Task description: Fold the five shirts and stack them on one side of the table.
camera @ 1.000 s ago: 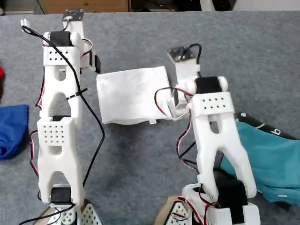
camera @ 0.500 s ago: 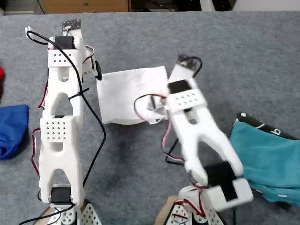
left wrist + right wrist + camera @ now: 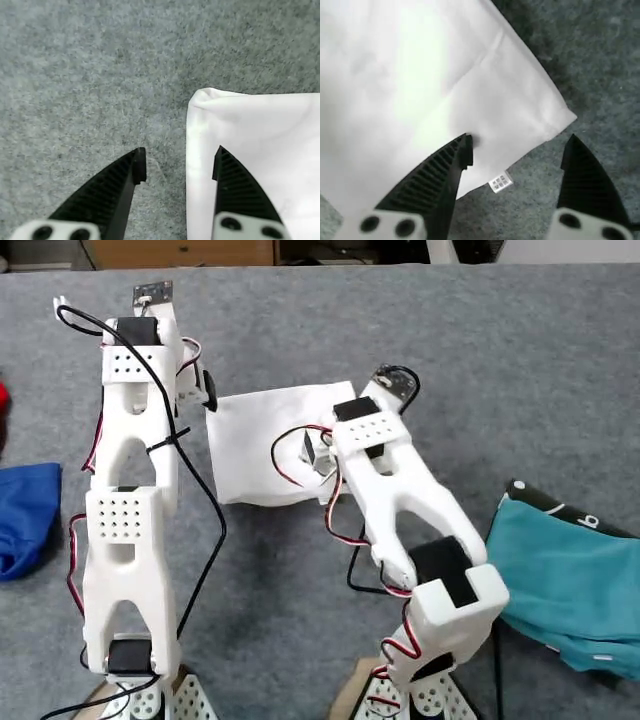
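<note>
On the grey desk (image 3: 500,350), high view: white shirt (image 3: 265,445) lies flat as a part-folded rectangle in the middle, between the two arms. Left arm (image 3: 130,440) runs up its left side to the far left corner. Right arm (image 3: 400,500) leans over its near right part and hides that edge. Blue shirt (image 3: 25,515) is bunched at the desk's left edge and teal shirt (image 3: 570,585) sits at the right over something black, both well apart from the white one. Cannot tell if either is folded; no clear stack, so the task is judged early

Left wrist view: left fingers (image 3: 122,185) are spread apart with nothing between them, one over the cloth just inside the side edge, the other over bare desk. They straddle the hem just short of the rounded corner, so closing would likely pinch that edge. Cannot tell if the tips touch the cloth

Right wrist view: right fingers (image 3: 445,170) gape wide and hold nothing, one above the cloth, one above the desk past the corner. The layered corner and its small tag (image 3: 500,183) lie between them. Probably set at opposite corners so both arms can grip together for the next fold
</note>
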`<state>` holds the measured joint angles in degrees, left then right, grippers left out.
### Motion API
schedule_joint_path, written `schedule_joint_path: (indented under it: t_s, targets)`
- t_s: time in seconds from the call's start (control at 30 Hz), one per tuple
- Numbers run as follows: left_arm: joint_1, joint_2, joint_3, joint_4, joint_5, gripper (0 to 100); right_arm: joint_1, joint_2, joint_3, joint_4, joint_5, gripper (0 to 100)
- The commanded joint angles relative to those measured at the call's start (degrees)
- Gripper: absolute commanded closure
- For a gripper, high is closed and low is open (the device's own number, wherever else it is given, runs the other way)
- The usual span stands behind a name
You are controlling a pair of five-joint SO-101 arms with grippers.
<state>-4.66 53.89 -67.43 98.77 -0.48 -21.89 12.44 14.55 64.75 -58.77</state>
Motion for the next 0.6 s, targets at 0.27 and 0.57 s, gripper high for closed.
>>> schedule_joint_path:
  t_s: [0.27,0.57]
  targets:
    - [-0.53,-0.4,-2.9,0.35,0.18,77,0.57,0.48,-2.33,-8.35,-0.7,71.7]
    - [-0.62,-0.31,-2.9,0.35,0.18,77,3.03,9.01,-2.77,-12.84,-0.62,71.9]
